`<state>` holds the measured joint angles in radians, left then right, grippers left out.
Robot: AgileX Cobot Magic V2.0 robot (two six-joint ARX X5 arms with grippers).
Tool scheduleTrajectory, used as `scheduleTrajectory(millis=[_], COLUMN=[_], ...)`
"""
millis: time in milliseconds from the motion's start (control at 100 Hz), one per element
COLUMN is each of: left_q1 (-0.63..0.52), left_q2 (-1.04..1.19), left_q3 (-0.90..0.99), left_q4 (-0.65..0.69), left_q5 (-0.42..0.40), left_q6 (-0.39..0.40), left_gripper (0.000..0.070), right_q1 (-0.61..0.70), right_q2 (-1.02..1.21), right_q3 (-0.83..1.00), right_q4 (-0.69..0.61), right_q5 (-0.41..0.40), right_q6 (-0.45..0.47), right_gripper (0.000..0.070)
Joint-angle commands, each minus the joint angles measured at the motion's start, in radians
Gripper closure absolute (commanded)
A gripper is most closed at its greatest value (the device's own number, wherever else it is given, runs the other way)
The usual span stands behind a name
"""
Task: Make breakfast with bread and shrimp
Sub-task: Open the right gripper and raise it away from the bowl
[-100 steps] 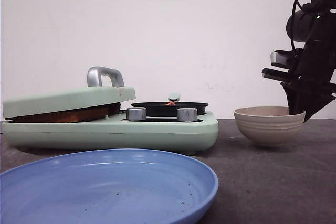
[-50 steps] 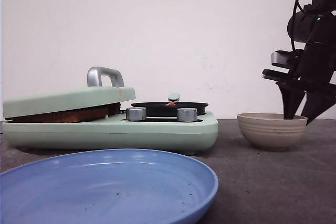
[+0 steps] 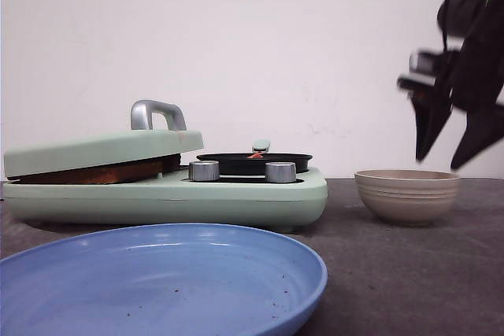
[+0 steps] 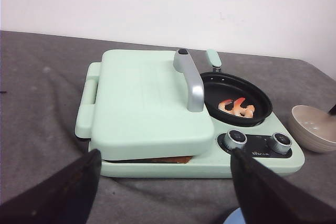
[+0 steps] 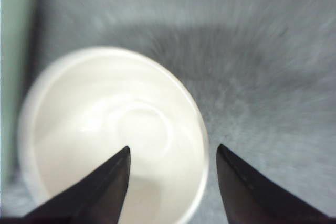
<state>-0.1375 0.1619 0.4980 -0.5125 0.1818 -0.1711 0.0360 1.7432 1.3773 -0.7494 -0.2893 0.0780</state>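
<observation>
i hold my right gripper (image 3: 453, 147) spread and empty above the bowl (image 3: 407, 194). the shrimp (image 4: 237, 107) lie in the black pan (image 4: 262, 103) beside that bowl — bread (image 4: 168, 159) under the lid (image 4: 147, 100), nearer my open left gripper (image 4: 163, 182).

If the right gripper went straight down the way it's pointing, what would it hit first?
Most likely the rim of the beige bowl: the right gripper hangs open above it, fingers straddling the rim.
</observation>
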Motion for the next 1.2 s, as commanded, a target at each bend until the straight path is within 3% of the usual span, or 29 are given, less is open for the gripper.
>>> scheduleTrajectory(millis=[0,120,600,680,800,910,1190], left_q1=[0.001,0.001,0.001,0.001,0.001,0.001,0.0], left_q2=[0.0,0.0,0.0,0.0,0.0,0.0,0.02], left_q3=[0.006,0.006,0.006,0.006,0.006,0.007,0.008], left_q4=[0.01,0.01,0.012,0.011,0.012,0.018,0.042], left_q5=[-0.002,-0.002,-0.003,-0.015,-0.037,-0.035,-0.014], left_q6=[0.001,0.001,-0.019,-0.054,-0.077,-0.078,-0.133], left_gripper=[0.0269,0.0269,0.0277,0.0359,0.0541,0.0697,0.0697], right_q1=[-0.002,0.011,0.132,0.165,0.224,0.278,0.385], right_q2=[-0.034,-0.133,-0.547,-0.586,-0.644,-0.695,-0.848], right_q3=[0.018,0.017,0.013,0.008,-0.038,-0.107,-0.37], right_q4=[-0.033,-0.058,0.07,0.073,0.115,0.172,0.358], right_q5=[-0.023,-0.06,-0.137,-0.136,-0.129,-0.126,0.006], right_q6=[-0.007,-0.008,-0.037,-0.037,-0.037,-0.037,-0.002], right_gripper=[0.0381,0.0382,0.0382,0.0416,0.07,0.07,0.07])
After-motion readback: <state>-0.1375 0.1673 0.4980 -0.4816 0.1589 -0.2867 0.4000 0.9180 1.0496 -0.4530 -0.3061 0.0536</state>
